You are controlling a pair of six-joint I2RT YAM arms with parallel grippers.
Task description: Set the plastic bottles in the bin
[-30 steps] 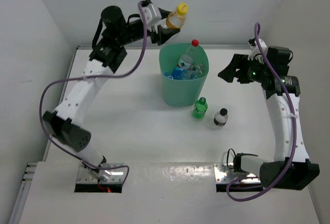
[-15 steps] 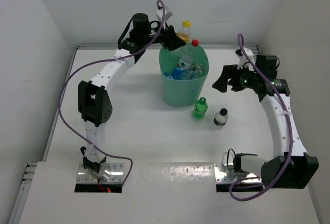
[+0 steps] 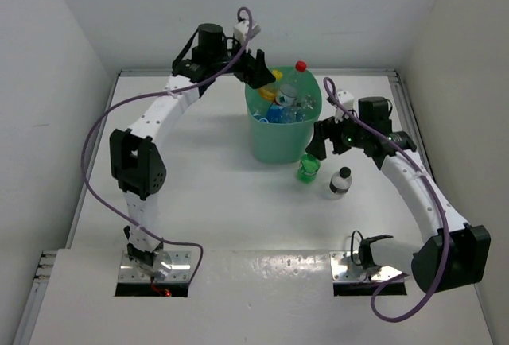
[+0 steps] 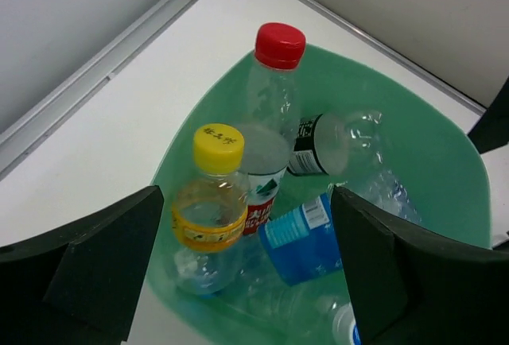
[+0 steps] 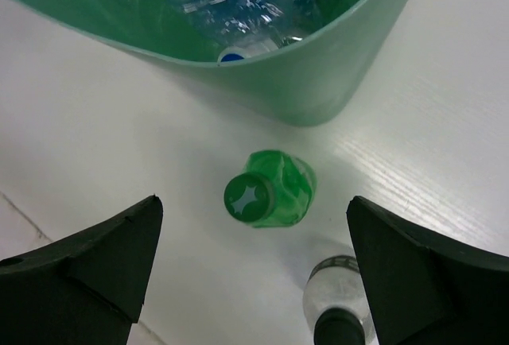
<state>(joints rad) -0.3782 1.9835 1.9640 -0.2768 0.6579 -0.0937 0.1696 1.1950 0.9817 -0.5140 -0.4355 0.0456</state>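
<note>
Right gripper (image 5: 254,202), jaws apart and empty, hangs directly above upright green plastic bottle (image 5: 285,192); mint-green plastic tub (image 5: 342,83) at twelve o'clock.

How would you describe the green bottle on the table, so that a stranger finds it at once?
Find the mint-green bin near the table's middle. Two small bottles stand beside it on its near side. The green bottle is closer to the bin and green all over; its neighbour is black and white.

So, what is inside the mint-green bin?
Inside the bin are a yellow-capped bottle, a red-capped bottle, a blue-labelled bottle and other clear bottles. They cover its floor; anything beneath is hidden.
</note>
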